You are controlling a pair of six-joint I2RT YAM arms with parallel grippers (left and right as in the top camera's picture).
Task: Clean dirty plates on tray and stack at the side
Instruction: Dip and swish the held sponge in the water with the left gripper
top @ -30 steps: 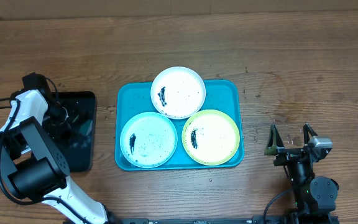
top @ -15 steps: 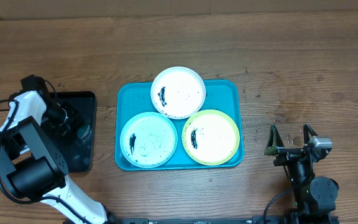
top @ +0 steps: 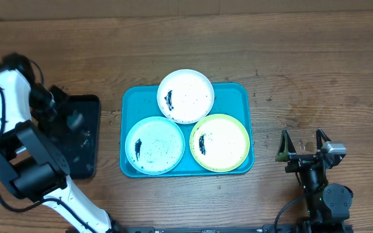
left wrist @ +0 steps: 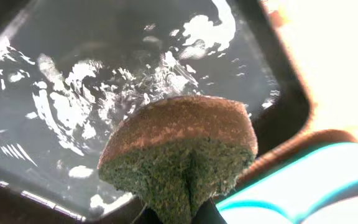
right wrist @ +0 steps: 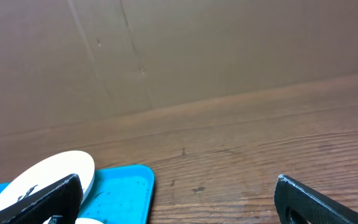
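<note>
Three smeared plates (top: 185, 96) on one turquoise tray (top: 241, 94); left pincer (left wrist: 178, 213) grips one sponge (left wrist: 179, 140); right pincer (top: 302, 144) gapes open.

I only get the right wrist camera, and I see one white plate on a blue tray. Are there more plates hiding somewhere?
Observer: Yes. A light blue plate and a yellow-green plate sit side by side on the same tray.
Operator: Are those two dirty?
Observer: Both are. Each has a dark smear toward its left side in the overhead view.
Operator: What's the other arm doing?
Observer: The left gripper is shut on a sponge, held over a wet-looking black tray that lies left of the blue one.
</note>
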